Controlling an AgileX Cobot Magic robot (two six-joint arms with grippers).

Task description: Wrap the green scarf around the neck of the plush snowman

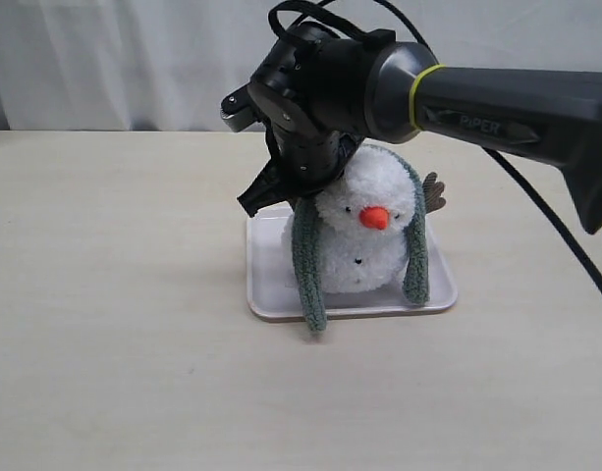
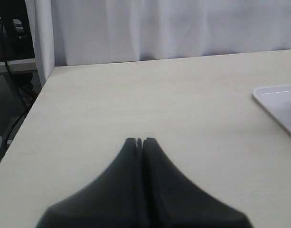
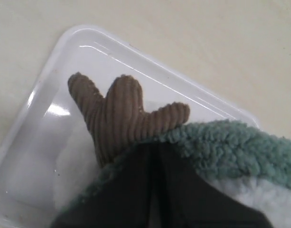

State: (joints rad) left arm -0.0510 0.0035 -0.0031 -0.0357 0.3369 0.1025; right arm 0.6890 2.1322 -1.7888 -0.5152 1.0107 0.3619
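Draped over the head of the plush snowman (image 1: 364, 240): green scarf (image 1: 307, 265), ends hanging down both sides. Standing upright on a white tray (image 1: 271, 294) on a beige table (image 1: 114, 294). Right gripper (image 3: 157, 147) pressed shut, tips against the scarf beside a brown twig arm (image 3: 121, 114). "PIPER" printed on the black arm (image 1: 482, 123). Left gripper (image 2: 139, 141) closed tight over bare table, well apart.

plush snowman (image 1: 364, 235) is sitting on tray (image 1: 266, 294), mid-table (image 1: 114, 324). scarf (image 1: 307, 265) is lying over its head, ends hanging at 5 and 7 o'clock. right gripper (image 1: 253, 204) is hanging at head's 10 o'clock.
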